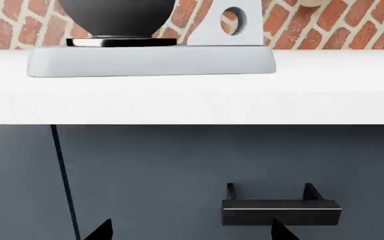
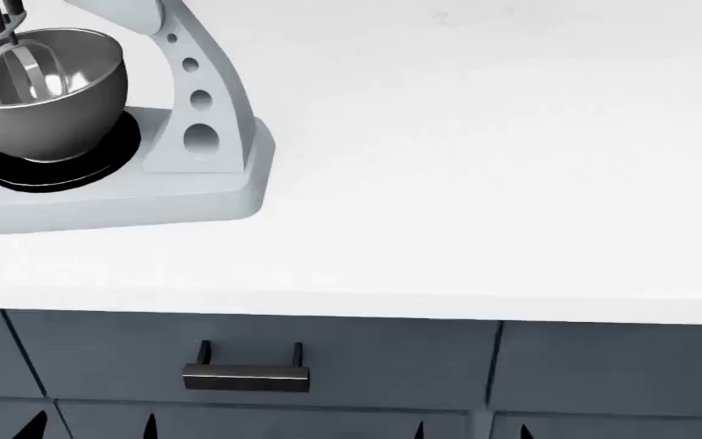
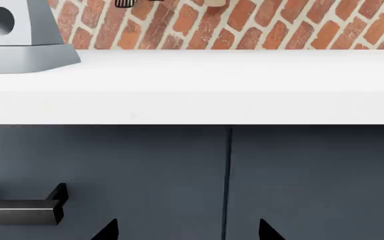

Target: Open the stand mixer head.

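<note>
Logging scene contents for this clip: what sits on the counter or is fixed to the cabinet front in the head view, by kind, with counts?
Mixer: 1
Bowl: 1
Beater: 1
Drawer handle: 1
Total: 4
The gripper tips at the bottom edge are left out.

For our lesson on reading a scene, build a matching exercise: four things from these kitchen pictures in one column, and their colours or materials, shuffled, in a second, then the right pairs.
Column one:
1. mixer bowl
2. countertop
3. back wall
4. drawer handle

Column two:
A. red-brown brick
B. plain white
C. shiny grey steel
D. dark metal bar

Pairs: 1-C, 2-B, 3-A, 4-D.
</note>
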{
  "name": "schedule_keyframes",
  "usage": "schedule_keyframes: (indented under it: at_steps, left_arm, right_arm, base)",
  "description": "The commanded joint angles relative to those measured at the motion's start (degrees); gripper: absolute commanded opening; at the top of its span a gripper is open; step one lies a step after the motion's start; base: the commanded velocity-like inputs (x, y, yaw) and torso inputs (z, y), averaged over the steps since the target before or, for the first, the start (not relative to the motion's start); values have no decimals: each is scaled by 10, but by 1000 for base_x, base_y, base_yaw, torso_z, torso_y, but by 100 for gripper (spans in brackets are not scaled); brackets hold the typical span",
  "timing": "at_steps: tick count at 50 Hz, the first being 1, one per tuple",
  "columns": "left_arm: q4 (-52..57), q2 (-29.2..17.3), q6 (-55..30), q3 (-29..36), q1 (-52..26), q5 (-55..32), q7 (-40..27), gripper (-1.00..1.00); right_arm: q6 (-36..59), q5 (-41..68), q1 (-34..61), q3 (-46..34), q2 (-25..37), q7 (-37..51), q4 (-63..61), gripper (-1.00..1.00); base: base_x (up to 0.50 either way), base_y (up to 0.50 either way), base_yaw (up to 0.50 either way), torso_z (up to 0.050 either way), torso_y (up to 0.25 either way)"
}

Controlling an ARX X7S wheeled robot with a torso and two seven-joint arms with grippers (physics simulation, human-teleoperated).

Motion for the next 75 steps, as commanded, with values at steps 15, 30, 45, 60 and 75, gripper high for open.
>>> schedule_keyframes:
  at_steps: [15,30,45,60,75]
  left_arm:
    - [11,-10,-21,1,7,-33,-26,100]
    - [9,-30,-35,26,-7,-57,-56,100]
    - [55,-45,-60,25,-8,-88,-74,100]
    - [442,-116,-468,18,-273,-167,-125,100]
    - [533,-132,-615,-3,-398,-201,-160,100]
  right_arm:
    - [49,-23,-8,-23,14,21,-45,100]
    - [40,-9,1,-45,34,45,-29,100]
    - [48,15,17,-47,44,59,-34,100]
    - [347,122,296,-9,70,52,-347,100]
    - [397,151,368,7,81,64,-380,100]
  base:
    - [0,0,0,0,0]
    - [0,0,0,0,0]
    - [0,0,0,0,0]
    - [0,0,0,0,0]
    - [0,0,0,0,0]
